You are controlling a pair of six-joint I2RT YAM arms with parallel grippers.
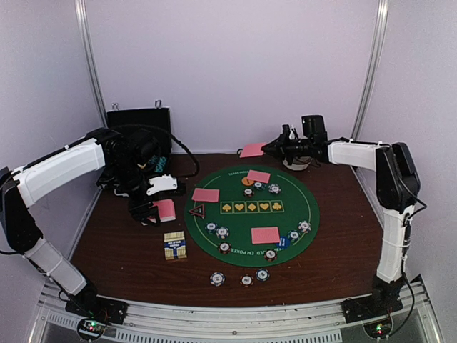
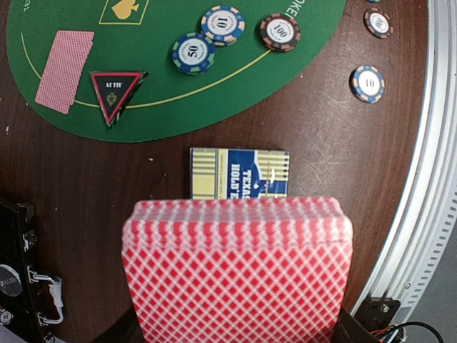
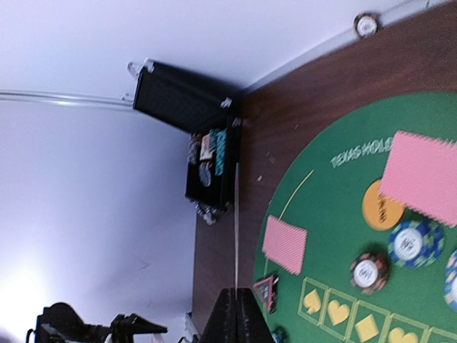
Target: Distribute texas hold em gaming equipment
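My left gripper (image 1: 158, 209) is shut on a deck of pink-backed cards (image 2: 235, 271), held above the table left of the green mat (image 1: 314, 204); the deck hides its fingers in the left wrist view. My right gripper (image 1: 270, 148) is shut on a single pink card (image 1: 252, 150), held in the air over the mat's far edge. In the right wrist view that card (image 3: 235, 221) is edge-on. Three cards (image 1: 206, 194) (image 1: 258, 176) (image 1: 265, 235) lie on the mat. An orange button (image 1: 247, 181), a red triangle (image 1: 196, 210), a blue button (image 1: 283, 243) and several chips (image 1: 223, 231) lie there too.
The blue-and-yellow card box (image 1: 175, 246) lies near the mat's left edge, just beyond the deck in the left wrist view (image 2: 239, 174). Three chips (image 1: 246, 281) lie on the wood by the front rail. An open black case (image 1: 139, 125) stands far left. A white part of the gripper mount shows under the right arm.
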